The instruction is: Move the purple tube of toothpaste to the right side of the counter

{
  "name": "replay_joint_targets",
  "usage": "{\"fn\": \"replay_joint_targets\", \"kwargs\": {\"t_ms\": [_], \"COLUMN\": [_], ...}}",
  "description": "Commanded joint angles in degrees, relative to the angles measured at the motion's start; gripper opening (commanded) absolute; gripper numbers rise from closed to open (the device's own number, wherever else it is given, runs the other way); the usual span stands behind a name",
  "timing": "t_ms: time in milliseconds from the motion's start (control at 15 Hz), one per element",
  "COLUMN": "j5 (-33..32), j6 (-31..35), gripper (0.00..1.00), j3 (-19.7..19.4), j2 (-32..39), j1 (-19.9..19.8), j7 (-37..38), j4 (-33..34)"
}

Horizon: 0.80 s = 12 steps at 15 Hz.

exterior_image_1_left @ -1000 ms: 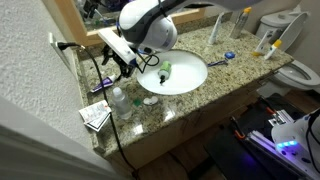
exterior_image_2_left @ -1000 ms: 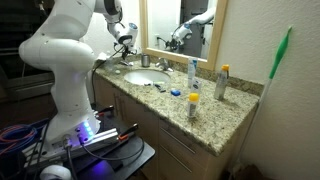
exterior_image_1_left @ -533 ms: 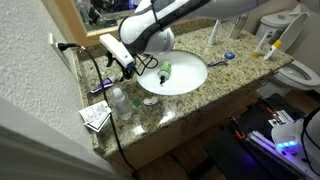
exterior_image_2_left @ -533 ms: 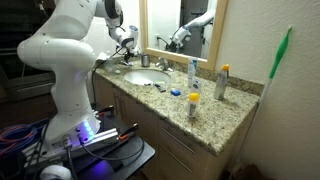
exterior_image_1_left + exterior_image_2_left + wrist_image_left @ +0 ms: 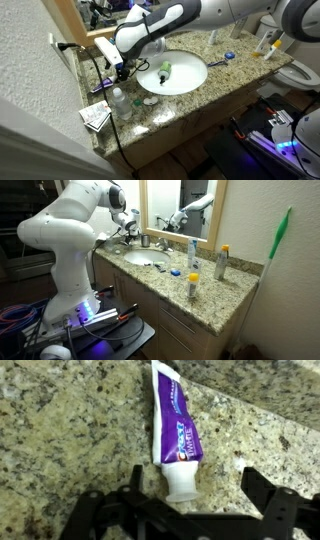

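Observation:
The purple tube of toothpaste [image 5: 174, 420] lies flat on the speckled granite counter [image 5: 60, 430], its white cap [image 5: 181, 481] pointing toward me. In the wrist view my gripper [image 5: 200, 485] is open and hovers over the cap end, with one finger [image 5: 135, 482] on the left and the other on the right; the cap lies between them, nearer the left one. In an exterior view the tube [image 5: 100, 88] lies at the counter's end by the wall, and my gripper [image 5: 120, 70] is just above it. My gripper also shows in an exterior view [image 5: 129, 222].
A white sink [image 5: 197, 81] with a small green object [image 5: 165, 70] is beside me. A clear bottle [image 5: 119, 101] and a packet [image 5: 96, 116] stand near the tube. A blue toothbrush [image 5: 222, 58] and bottles [image 5: 268, 40] are at the far end. A black cable [image 5: 100, 70] hangs nearby.
My arm has lowered the gripper over the tube. The tube has not moved.

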Motion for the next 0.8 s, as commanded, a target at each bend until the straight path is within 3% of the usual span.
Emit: {"fn": "replay_joint_targets", "kwargs": {"t_ms": [0, 200, 267, 733], "j5": [-2.5, -3.4, -3.6, -4.3], "j6": [-1.2, -2.6, -2.7, -3.5], "gripper": [1.0, 1.0, 0.8, 0.31], "j3": [0.7, 0.6, 0.6, 0.6], "j2": [1.2, 3.1, 3.5, 3.8], "j1": [-0.7, -0.7, -0.7, -0.6], "j7": [2.7, 4.3, 4.1, 4.7], "j4": [1.6, 4.0, 4.3, 4.3]}}
